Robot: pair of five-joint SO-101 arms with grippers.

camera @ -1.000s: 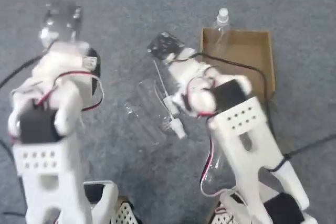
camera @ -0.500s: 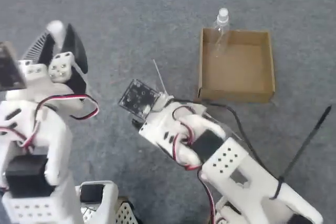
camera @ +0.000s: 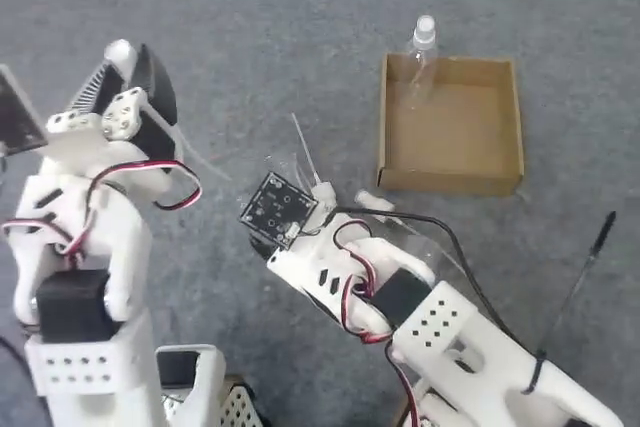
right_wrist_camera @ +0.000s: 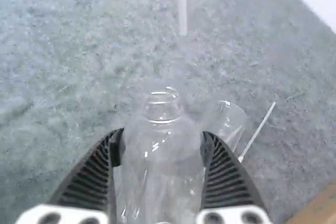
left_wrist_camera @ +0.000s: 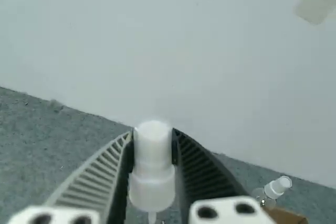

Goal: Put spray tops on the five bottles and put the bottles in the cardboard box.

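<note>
**Claws.** The left claw [left_wrist_camera: 152, 137] is clamped on a white top [left_wrist_camera: 152, 174], which is held upright between the fingers and raised off the carpet. The right claw [right_wrist_camera: 161, 141] is closed around the shoulder of a clear bottle [right_wrist_camera: 161, 166]. Its open neck points ahead of the fingertips, and no top is fitted.

**Progress.**
- One capped bottle [camera: 423, 52] stands at a far corner of the box [camera: 450, 183], apparently inside it and well beyond the right claw.
- A second bottle [right_wrist_camera: 229, 118], uncapped, lies just beside the held one, past one fingertip.
- A loose top [camera: 372, 200] lies near the right claw, on the box side.
- A thin tube [camera: 302, 142] lies ahead of the right claw.
- Other clear bottles cannot be made out with certainty.

One of five is judged done. The held top and bottle are not yet joined, so four bottles are left to be capped and boxed.

**Surface.** The surface is a grey, short-piled carpet [camera: 250, 47].

**Room.** A plain pale wall [left_wrist_camera: 168, 35] is seen beyond its far edge.
</note>
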